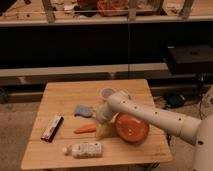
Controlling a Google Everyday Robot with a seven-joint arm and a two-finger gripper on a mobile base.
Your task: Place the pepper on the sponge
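The slim orange-red pepper lies flat on the wooden table, left of centre. Just behind it, a short gap away, rests the small blue-grey sponge. My gripper hangs at the end of the white arm, close to the pepper's right end and in front of the sponge's right side. The pepper looks to be resting on the table.
A large round orange bowl sits right of the gripper, partly under the arm. A white bottle with a label lies near the front edge. A dark flat packet lies at the left. A pale cup stands behind the arm.
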